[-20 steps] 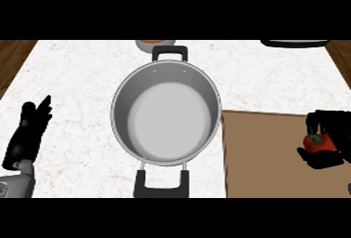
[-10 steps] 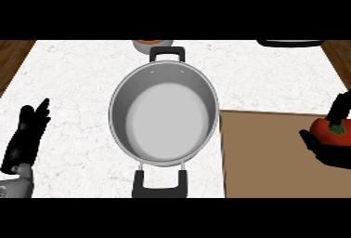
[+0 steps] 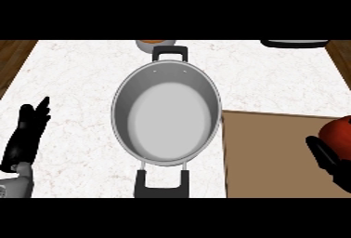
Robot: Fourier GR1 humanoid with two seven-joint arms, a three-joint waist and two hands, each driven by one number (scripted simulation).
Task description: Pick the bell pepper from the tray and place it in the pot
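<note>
We see right hand (image 3: pixel 328 160), cut off right of pot (image 3: pixel 166 116), curled round bell pepper (image 3: pixel 340 132); left hand (image 3: pixel 27 135) open.

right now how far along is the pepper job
Done: the black right hand is curled round the red bell pepper. In hand: the pepper sits at the view's right edge over the flat brown tray. Left: carry it to the oval grey metal pot, bare inside, and release. The black left hand rests open.

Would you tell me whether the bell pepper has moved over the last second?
Yes. The bell pepper has shifted right, farther from the pot.
</note>
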